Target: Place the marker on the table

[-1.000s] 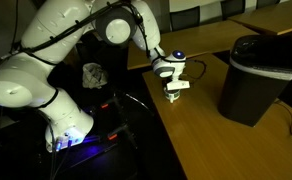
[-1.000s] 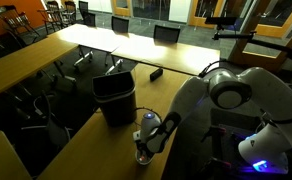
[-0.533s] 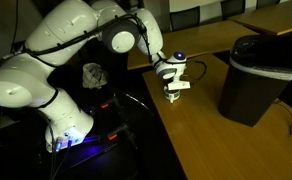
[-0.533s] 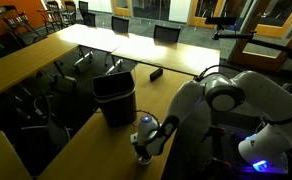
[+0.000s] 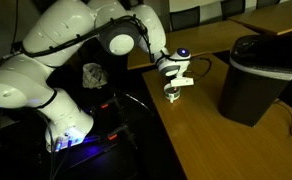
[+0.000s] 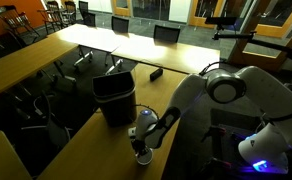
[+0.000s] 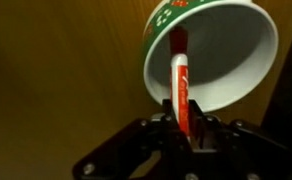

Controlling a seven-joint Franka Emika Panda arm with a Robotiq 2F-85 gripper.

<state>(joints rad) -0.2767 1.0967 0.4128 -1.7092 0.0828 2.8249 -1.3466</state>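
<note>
- Wrist view: pincer (image 7: pixel 186 128) at bottom centre of the frame, clenched on the marker (image 7: pixel 180 85).
- The marker runs upward from between the jaws. Its lower part is gripped, and its red end sits inside the mouth of the white, green-rimmed cup (image 7: pixel 236 50) in the upper right.
- The cup stands on the wooden counter (image 7: pixel 56 70).
- In both exterior views the pincer (image 5: pixel 174 87) (image 6: pixel 143 143) hangs directly over the cup (image 5: pixel 173 97) near the counter's edge. The marker is too small to make out there.
- The black bin (image 5: pixel 256 75) stands apart, at the right of the frame.
</note>
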